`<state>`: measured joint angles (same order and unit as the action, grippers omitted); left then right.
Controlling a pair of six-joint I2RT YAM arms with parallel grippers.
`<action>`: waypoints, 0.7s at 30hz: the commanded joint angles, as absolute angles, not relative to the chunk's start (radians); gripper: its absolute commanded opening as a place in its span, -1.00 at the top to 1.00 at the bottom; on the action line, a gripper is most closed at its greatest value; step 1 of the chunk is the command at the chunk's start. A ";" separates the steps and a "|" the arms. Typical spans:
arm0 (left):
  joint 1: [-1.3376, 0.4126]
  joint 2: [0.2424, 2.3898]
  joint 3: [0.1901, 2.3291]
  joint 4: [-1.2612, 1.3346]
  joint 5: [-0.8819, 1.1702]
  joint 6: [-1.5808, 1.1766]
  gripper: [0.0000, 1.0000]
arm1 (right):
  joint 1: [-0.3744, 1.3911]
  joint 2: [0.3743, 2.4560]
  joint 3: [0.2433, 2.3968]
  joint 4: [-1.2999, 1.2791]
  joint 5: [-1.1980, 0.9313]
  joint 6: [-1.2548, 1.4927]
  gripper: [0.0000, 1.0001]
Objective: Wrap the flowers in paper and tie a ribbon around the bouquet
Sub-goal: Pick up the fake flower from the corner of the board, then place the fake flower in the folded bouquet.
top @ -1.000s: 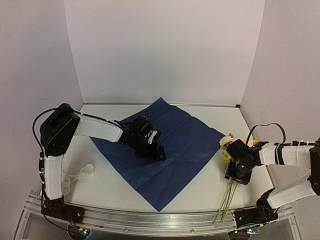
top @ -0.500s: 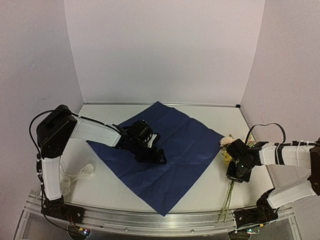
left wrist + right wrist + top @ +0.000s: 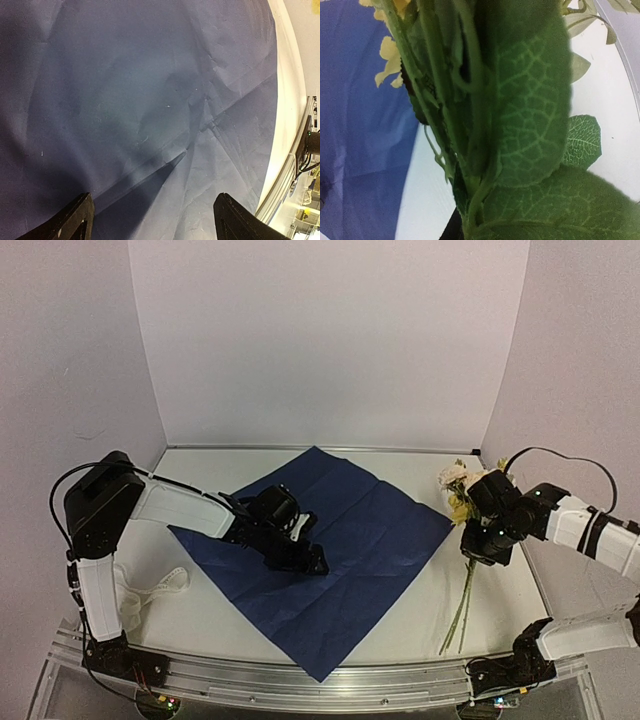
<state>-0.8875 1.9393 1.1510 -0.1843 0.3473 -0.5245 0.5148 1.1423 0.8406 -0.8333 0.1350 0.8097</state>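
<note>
Standing wide apart low over the paper (image 3: pixel 380 530), a thin, floppy dark-blue sheet lying flat at mid-frame, the fingers of my left gripper (image 3: pixel 310 562) hold nothing. At right, my right gripper (image 3: pixel 488 540) is clamped on the flowers (image 3: pixel 455 480) at their slender stems. Light and easily crushed, they seem best gripped below the leaves.

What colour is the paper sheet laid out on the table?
The paper is plain dark navy blue with fold creases, and it shows best in the top external view.
</note>
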 commanded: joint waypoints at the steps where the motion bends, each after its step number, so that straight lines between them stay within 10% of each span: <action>1: -0.893 1.918 1.091 -0.332 0.350 -0.522 -0.71 | 0.523 1.210 0.986 -0.852 0.133 0.784 1.00; 21: -0.778 1.566 1.063 -0.422 0.228 -0.560 -0.79 | 0.677 1.844 1.619 -0.539 -0.050 0.769 1.00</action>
